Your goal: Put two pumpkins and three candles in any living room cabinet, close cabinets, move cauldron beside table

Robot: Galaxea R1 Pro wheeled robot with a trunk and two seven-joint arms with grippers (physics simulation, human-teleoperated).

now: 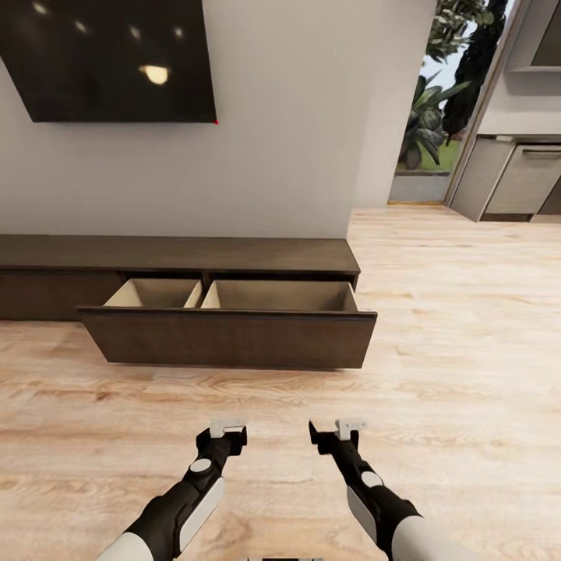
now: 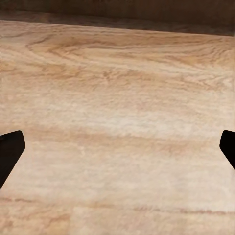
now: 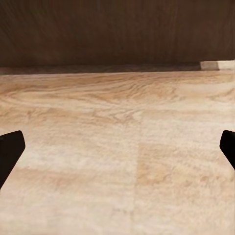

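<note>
Here the cabinet point(image 1: 179, 257) runs low along the white wall under a dark screen point(image 1: 109, 58), and its wide drawer point(image 1: 230, 331) is pulled out over the wood floor point(image 1: 467, 351), the two pale compartments inside looking bare, though their bottoms are partly hidden behind the front panel. Both arms hang low over the floor just short of that drawer, the left gripper point(image 1: 228, 432) and the right gripper point(image 1: 335, 431) each spread wide and holding nothing. Each wrist view shows black fingertips point(image 2: 10, 152) point(image 3: 10, 152) far apart over bare planks, with the dark drawer front beyond.
</note>
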